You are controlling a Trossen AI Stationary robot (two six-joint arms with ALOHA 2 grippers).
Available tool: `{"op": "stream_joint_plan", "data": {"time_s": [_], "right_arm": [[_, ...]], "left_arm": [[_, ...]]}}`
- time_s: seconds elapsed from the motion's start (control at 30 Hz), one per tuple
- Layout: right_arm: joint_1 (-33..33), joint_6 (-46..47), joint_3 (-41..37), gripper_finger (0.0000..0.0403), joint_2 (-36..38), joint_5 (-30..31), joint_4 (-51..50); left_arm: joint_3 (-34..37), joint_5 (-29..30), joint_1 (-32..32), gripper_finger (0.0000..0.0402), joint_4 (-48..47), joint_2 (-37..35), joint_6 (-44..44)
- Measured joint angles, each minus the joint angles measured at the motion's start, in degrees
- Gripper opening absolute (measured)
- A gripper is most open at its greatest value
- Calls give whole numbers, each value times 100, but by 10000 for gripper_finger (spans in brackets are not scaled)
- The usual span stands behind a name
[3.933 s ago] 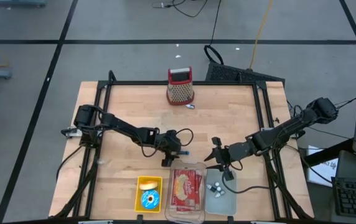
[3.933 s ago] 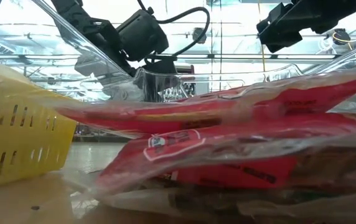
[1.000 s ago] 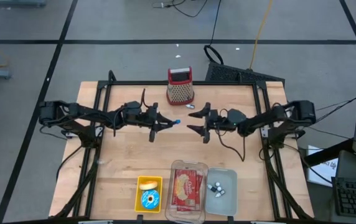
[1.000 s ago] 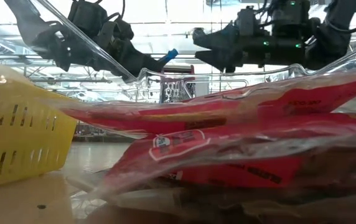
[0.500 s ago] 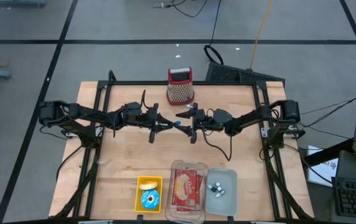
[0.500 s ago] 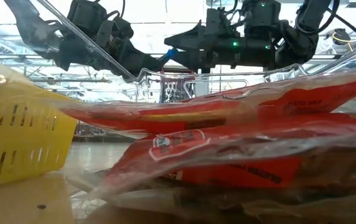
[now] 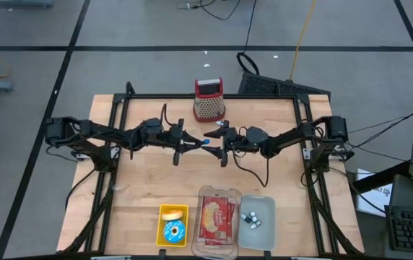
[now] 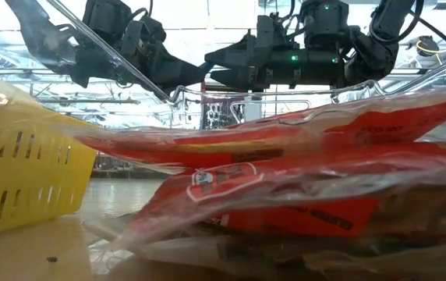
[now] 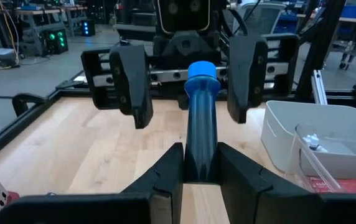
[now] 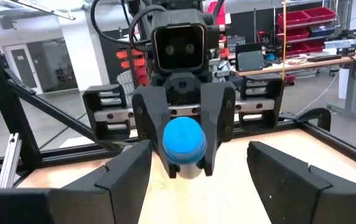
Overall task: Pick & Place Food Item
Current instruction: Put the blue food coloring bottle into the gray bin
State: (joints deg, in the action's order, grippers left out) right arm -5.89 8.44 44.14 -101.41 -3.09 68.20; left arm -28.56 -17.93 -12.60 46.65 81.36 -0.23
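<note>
Jaws of the left gripper (image 9: 200,171) pinch a blue tube (image 9: 201,118) held level above the worktop (image 7: 156,177) centre; at its 3 o'clock, the right gripper (image 10: 200,168) jaws stand spread around its capped tip.

floor (image 7: 156,68): grey, smooth, crossed by dark tape lines
cables (image 7: 304,32): black and yellow ones lie on the floor behind the table
red bins (image 10: 318,22): stacked on shelves far behind
workbench (image 10: 302,59): near the shelves
light: bright, from above

Grater (image 7: 209,100) behind; basket, clear box and tray in front
</note>
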Motion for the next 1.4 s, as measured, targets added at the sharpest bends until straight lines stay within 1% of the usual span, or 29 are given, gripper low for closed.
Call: {"op": "stream_joint_plan", "data": {"time_s": [0.17, 0.4, 0.67, 0.73, 0.9, 1.17, 1.3, 1.4], "right_arm": [[0, 65, 0, 241, 0, 0, 16], [0, 51, 0, 200, 0, -9, 55], [0, 33, 0, 165, 0, -29, 55], [0, 33, 0, 156, 0, -159, 60], [0, 57, 0, 125, 2, -476, 143], [-2, 142, -2, 67, 0, -469, 391], [-2, 142, -2, 66, 0, -468, 396], [-2, 142, -2, 74, 0, -468, 396]], "left_arm": [[0, 0, 0, 83, -25, 0, 11], [0, 0, -2, 83, -60, 0, -63], [0, 0, 0, 83, -63, 0, -181], [0, 0, 0, 83, -65, 0, -181], [0, -23, 4, 83, -67, 0, -179], [-4, -44, 2, 83, -21, -2, -170], [-4, -42, 2, 83, -24, -2, -174], [-4, -42, 2, 83, -28, -2, -298]]}}
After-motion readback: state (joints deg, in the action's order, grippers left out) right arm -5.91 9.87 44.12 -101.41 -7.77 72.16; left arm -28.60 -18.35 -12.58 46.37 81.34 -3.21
